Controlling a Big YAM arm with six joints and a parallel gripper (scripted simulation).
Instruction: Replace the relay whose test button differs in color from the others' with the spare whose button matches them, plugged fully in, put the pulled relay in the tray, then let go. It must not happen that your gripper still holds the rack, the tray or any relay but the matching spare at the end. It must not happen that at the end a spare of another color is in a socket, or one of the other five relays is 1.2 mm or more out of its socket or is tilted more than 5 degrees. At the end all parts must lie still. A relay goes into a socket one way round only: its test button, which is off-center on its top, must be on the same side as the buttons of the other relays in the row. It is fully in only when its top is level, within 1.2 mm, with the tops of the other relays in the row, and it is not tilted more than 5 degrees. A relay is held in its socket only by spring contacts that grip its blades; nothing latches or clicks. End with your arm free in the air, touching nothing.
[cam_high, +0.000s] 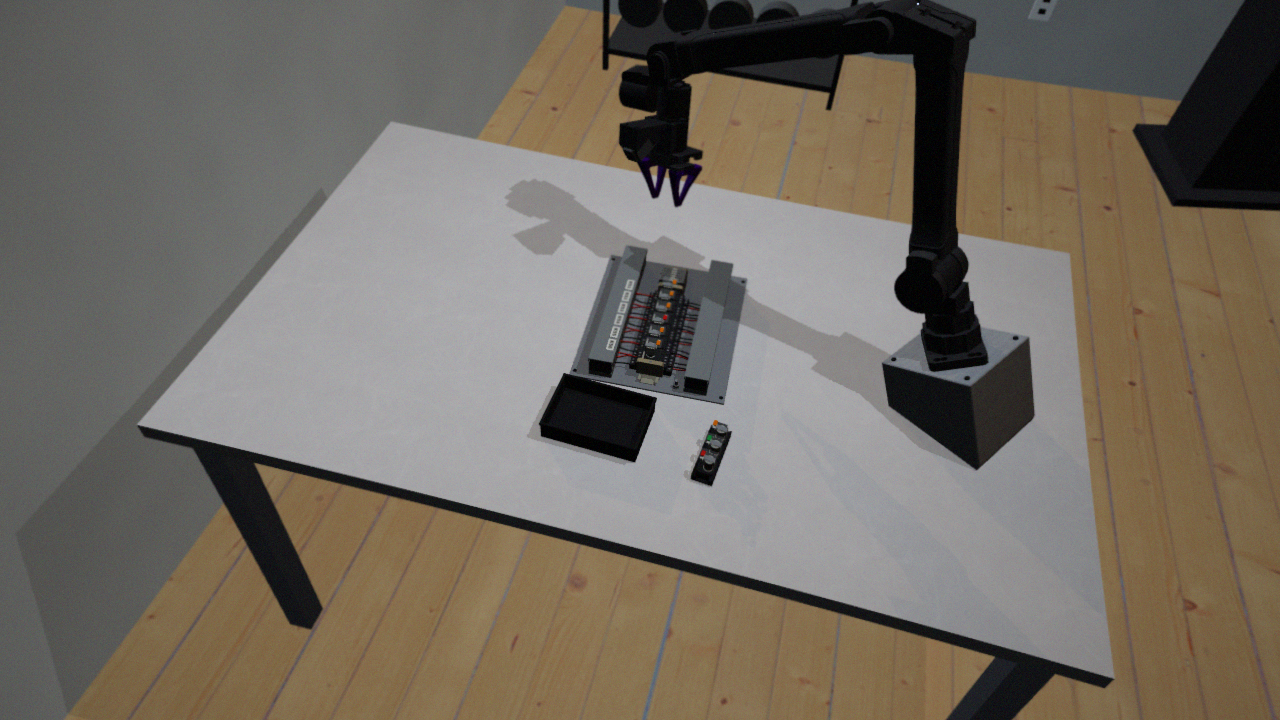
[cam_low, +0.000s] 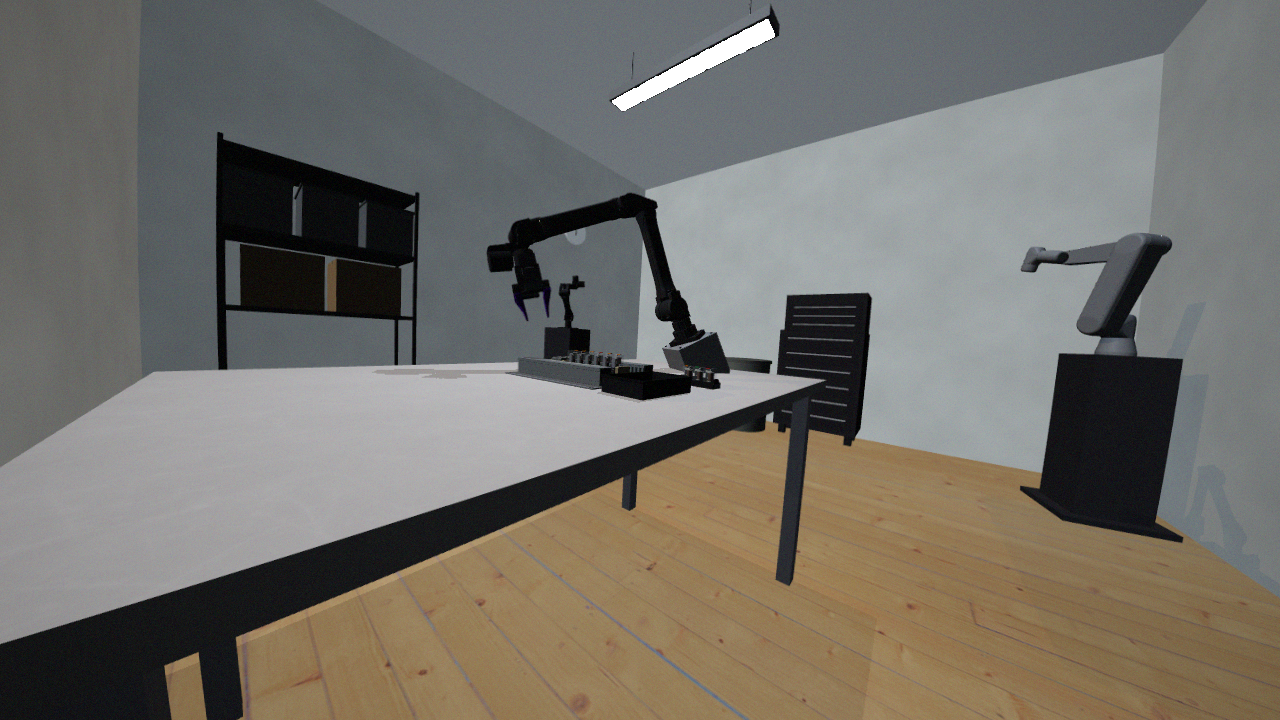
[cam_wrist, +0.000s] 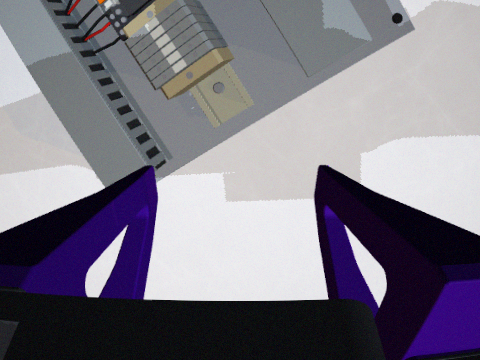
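Observation:
My gripper (cam_high: 666, 201) (cam_low: 537, 317) (cam_wrist: 235, 181) is part open and empty, high above the table behind the panel (cam_high: 723, 358) (cam_wrist: 280, 75). In the top view, the panel's relay row has one relay with a red button (cam_high: 664, 317) near its middle; the other relays there show orange buttons. A black spare holder (cam_high: 700, 478) (cam_low: 711, 385) stands in front of the panel with three relays: an orange button (cam_high: 715, 422) at the back, a green button (cam_high: 709, 438) in the middle, a red button (cam_high: 702, 454) in front. The black tray (cam_high: 597, 417) (cam_low: 644, 385) looks empty. Seating depth is too small to judge.
Two raised grey wire ducts flank the relay row, the left duct (cam_high: 617, 313) with white labels and the right duct (cam_high: 707, 331). Terminal blocks (cam_wrist: 175, 45) stand at the row's end. The arm's base block (cam_high: 975, 402) stands at the table's right. The tray sits close to the panel's front edge.

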